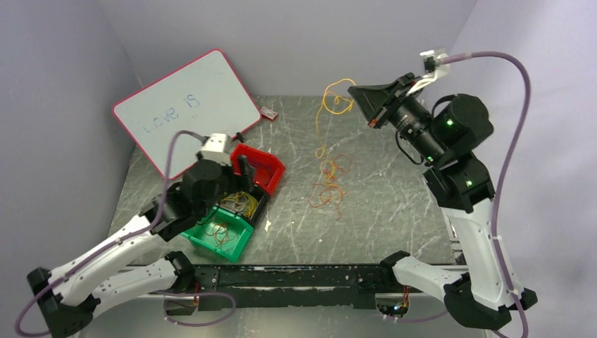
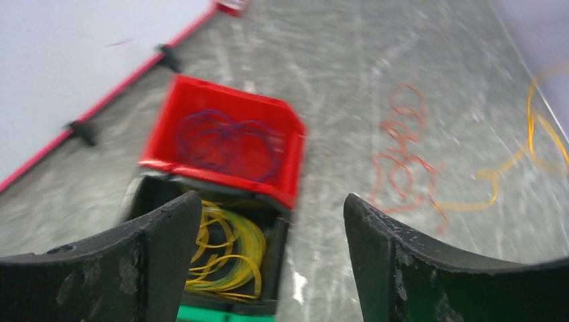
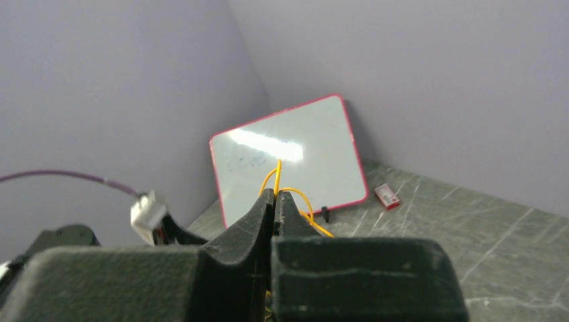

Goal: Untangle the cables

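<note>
Cables (image 1: 329, 184): loose heap of orange and reddish loops, mid-table (image 1: 394, 211), well apart from both arm bases. 1 yellow-orange strand (image 3: 278, 176) rising out of the heap, up and back to the right gripper (image 3: 276, 201); long axis near-to-far, steeply tilted, slack loops bunched just beside the fingertips.

Right gripper raised over the far side of the table, jaws pressed fully together, strand pinched between the tips. Heap below and nearward of that claw, tethered by the 1 strand.

Left gripper (image 2: 272, 204) spread wide, holding nothing, hovering over 3 bins: red bin (image 2: 221, 144) with dark purple loops, black bin (image 2: 282, 235) with yellow loops, green bin (image 1: 222, 238) with orange ones. Heap to the right of this claw and slightly beyond, not touched.

Judged nearer to the heap: left, being low; free to pin or pluck a loop, with right supplying tension. Risk: whole clump lifting instead of 1 strand parting.

Whiteboard (image 1: 186, 105) propped at far left, well apart from the heap.
</note>
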